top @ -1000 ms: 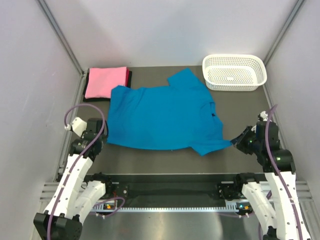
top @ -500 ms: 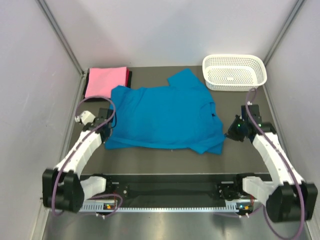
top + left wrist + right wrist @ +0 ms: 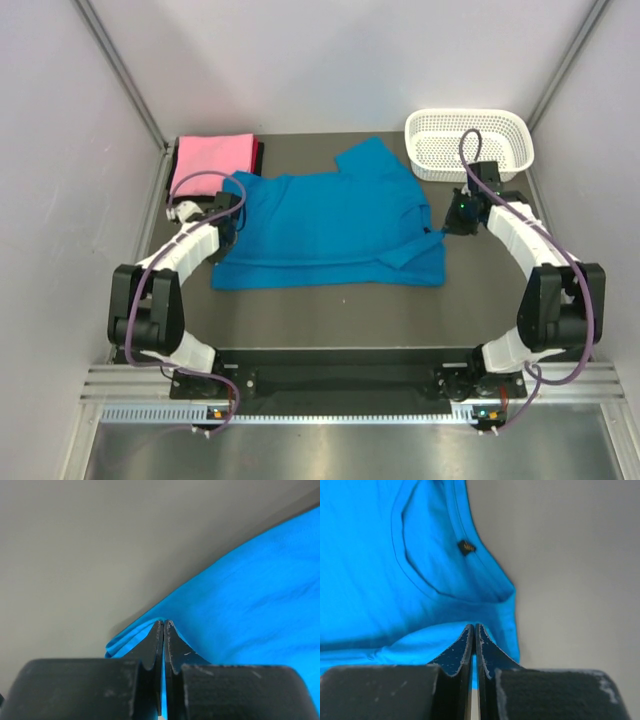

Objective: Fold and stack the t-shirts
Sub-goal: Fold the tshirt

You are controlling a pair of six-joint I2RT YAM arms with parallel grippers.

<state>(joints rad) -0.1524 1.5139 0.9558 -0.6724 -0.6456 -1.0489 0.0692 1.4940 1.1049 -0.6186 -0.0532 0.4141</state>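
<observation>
The blue shirt [image 3: 320, 225] lies spread across the middle of the table [image 3: 330, 310], the left gripper [image 3: 163, 625] pinching its left edge and the right gripper [image 3: 473, 627] pinching a fold by the collar [image 3: 424, 218], while the pink shirt [image 3: 212, 160] sits folded on a dark shirt [image 3: 260, 156] in the far-left corner.

The turquoise t-shirt [image 3: 320, 225] is soft matt cloth, smooth with faint creases and a stitched collar. Behind it to the left, the pink t-shirt [image 3: 210, 162] is the same matt cloth. Behind it to the right, the basket [image 3: 468, 113] is white perforated plastic. The worktop [image 3: 330, 315] beneath is smooth, matt dark grey. The left hand [image 3: 163, 625] and right hand [image 3: 474, 627] have matt black fingers, the right's finely scuffed.
</observation>
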